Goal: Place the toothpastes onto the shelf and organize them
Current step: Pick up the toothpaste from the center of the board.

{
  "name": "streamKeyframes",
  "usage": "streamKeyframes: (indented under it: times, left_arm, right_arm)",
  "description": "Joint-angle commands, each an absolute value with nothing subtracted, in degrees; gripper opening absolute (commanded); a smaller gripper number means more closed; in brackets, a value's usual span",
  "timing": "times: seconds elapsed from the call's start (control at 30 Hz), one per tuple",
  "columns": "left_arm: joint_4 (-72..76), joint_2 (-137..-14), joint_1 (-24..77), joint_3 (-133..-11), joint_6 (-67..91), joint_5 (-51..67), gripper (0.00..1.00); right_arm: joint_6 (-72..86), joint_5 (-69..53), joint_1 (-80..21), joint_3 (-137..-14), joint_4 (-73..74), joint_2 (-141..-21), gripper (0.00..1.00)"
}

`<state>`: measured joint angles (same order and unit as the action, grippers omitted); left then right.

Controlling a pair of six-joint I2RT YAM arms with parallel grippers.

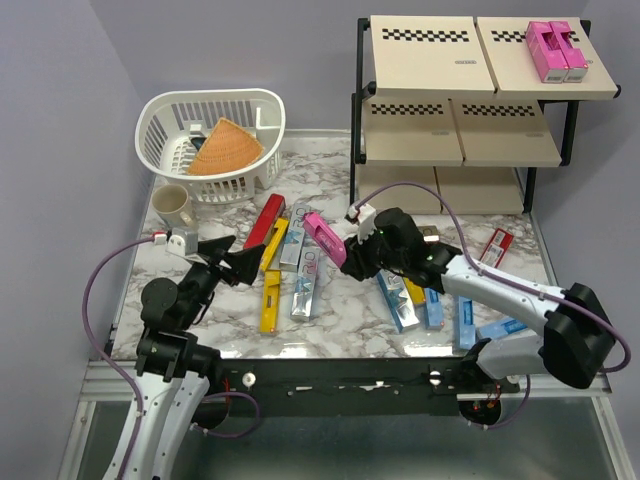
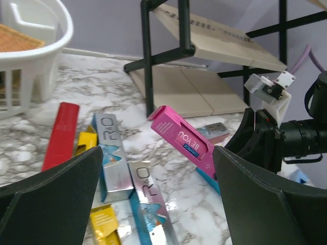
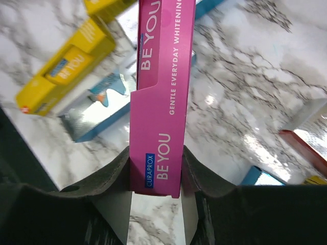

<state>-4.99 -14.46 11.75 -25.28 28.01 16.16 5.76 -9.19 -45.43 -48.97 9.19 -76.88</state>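
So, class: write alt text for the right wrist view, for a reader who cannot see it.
The right end effector grips a pink carton by one end, held above a marbled table. A yellow carton lies at upper left, a red carton at the right edge.
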Motion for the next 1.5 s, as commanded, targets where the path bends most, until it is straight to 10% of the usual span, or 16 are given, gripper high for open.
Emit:
streamKeyframes:
  times: [0.0,0.9,1.47]
  left_arm:
    - [12.1,-19.0,11.7,-20.7,40.6,24.3,0.99]
    - [61.3,-46.1,27.8,-17.2,55.0,18.8,0.98]
    - [63.2,-47.9,31.6,-17.9,58.7,15.1,0.33]
  right_arm:
    - [13.6,-22.9,-45.9,-46.6,0.5,-70.8,0.36]
    - [38.9,-39.7,-45.8,-38.9,-31.4,-65.1,0.37]
    - [38.4,-40.2,-45.8,-38.6,-30.9,-66.0,0.5]
